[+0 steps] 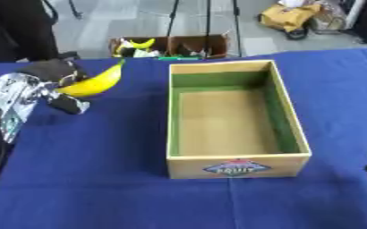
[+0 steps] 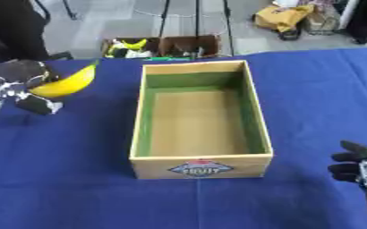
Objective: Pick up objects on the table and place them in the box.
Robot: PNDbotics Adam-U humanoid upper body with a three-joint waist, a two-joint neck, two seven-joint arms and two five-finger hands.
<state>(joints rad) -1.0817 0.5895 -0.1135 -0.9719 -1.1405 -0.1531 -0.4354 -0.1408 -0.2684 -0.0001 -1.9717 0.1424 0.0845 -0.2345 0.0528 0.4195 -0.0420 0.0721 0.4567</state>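
Both eye views show the right hand (image 2: 357,167), fingers relaxed, right of the open wooden box (image 2: 198,167); left hand (image 1: 53,85) grips the yellow curved banana (image 1: 96,81) left of it.

A matt, dark-blue cloth with a centre crease covers the worktop (image 1: 100,179). The rectangular pale wooden box (image 2: 200,169) looks smooth outside, with matt green lining inside its walls. The curved yellow banana (image 1: 96,82) has a smooth, slightly glossy skin.

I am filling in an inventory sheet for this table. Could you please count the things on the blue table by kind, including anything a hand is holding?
Banana, held in the left hand: 1
Box, nothing inside: 1
Total: 2
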